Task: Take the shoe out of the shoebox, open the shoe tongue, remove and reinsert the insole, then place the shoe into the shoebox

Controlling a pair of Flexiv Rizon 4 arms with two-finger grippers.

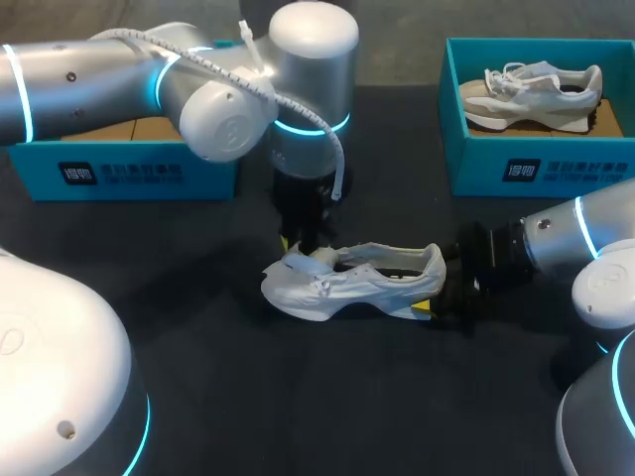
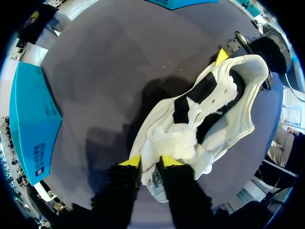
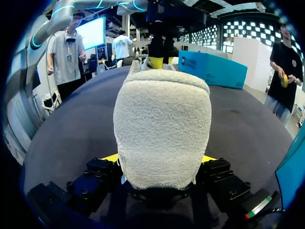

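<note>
Mid-tabletop (image 1: 298, 397), my right pincer (image 3: 159, 158) is clamped on the shoe (image 1: 347, 283) heel (image 3: 162, 124); my left pincer (image 2: 151, 162) pinches the tongue (image 2: 156, 180).

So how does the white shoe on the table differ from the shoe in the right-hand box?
The white shoe lies on the table; the grey shoe sits inside the right shoebox. The white shoe is white with black patches, the grey shoe grey and beige. The left gripper pinches the white shoe's front and the right gripper clamps its heel; nothing touches the grey shoe. Both are lace-up sneakers.
</note>
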